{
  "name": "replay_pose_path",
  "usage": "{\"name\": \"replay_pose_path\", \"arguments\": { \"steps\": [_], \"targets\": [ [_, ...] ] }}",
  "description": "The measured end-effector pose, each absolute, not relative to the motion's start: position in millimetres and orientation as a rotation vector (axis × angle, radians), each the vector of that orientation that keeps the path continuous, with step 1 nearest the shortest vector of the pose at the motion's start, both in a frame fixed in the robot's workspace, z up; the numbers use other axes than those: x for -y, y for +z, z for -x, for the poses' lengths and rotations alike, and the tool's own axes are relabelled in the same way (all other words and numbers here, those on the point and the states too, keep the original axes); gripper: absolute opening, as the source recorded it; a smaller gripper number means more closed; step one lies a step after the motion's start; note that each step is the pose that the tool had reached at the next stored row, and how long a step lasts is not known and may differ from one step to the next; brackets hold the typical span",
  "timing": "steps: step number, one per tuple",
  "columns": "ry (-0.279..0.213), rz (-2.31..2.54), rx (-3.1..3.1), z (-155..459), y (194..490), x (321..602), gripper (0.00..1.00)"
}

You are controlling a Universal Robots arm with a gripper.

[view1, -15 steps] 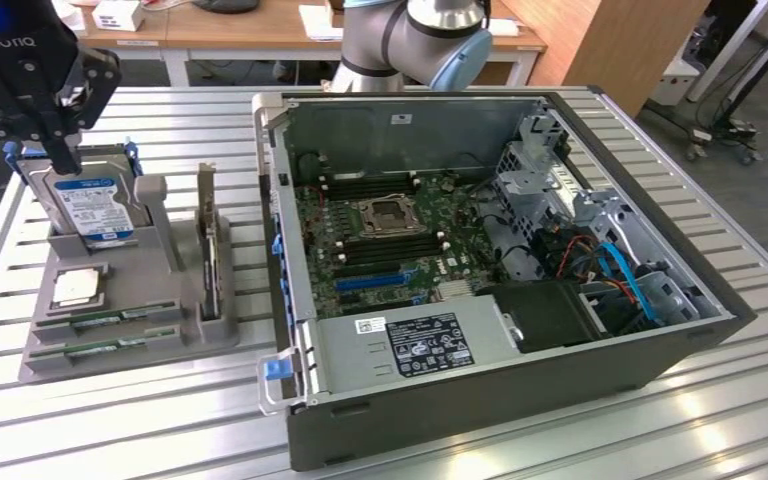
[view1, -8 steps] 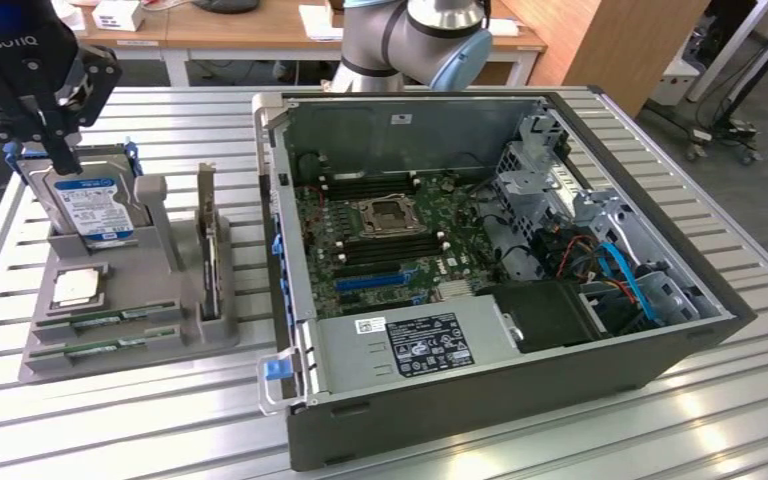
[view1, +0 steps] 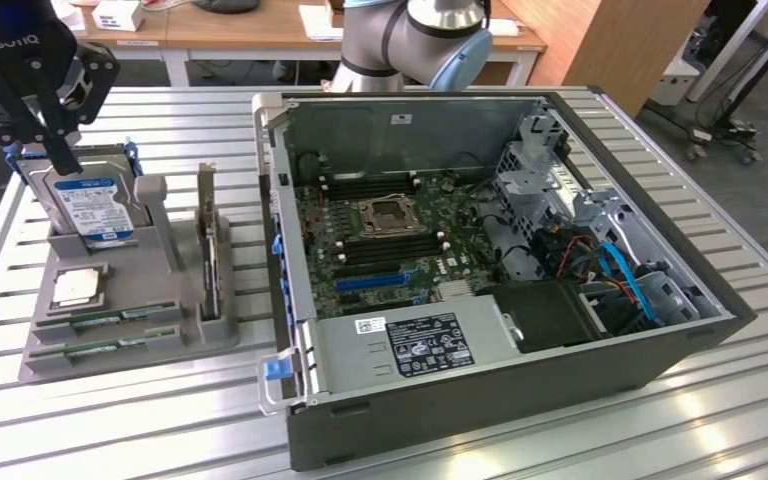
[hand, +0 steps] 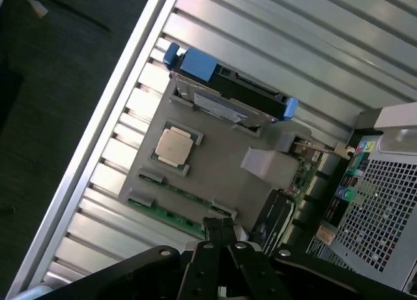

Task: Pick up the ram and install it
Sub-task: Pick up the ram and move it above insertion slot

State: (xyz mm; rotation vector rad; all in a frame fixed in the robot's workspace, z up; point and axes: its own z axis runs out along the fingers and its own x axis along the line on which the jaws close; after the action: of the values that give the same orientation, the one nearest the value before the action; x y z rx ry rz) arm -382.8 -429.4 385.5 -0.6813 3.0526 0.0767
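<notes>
Two ram sticks stand on their long edges in slots at the near end of a grey holder (view1: 157, 290): one ram (view1: 107, 321) and a second (view1: 104, 346) in front of it. The wrist view looks down on the holder, with a green ram (hand: 168, 214) along its edge. My gripper (view1: 61, 158) hangs at the exterior view's upper left, over the upright hard drive (view1: 91, 205) and well above the ram. Its fingertips (hand: 220, 227) are pressed together, shut, with nothing between them.
The holder also carries a CPU (view1: 77, 287) and a tall upright expansion card (view1: 207, 225). The open computer case (view1: 491, 250) lies to the exterior view's right, its motherboard memory slots (view1: 357, 187) exposed. The slatted metal table (view1: 131, 420) runs around both.
</notes>
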Motion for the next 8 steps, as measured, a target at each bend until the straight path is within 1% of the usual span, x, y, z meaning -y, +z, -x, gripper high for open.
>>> {"name": "replay_pose_path", "arguments": {
  "steps": [8],
  "targets": [
    [0.078,0.865,-3.009,382.8,385.1,429.4,0.10]
  ]
}}
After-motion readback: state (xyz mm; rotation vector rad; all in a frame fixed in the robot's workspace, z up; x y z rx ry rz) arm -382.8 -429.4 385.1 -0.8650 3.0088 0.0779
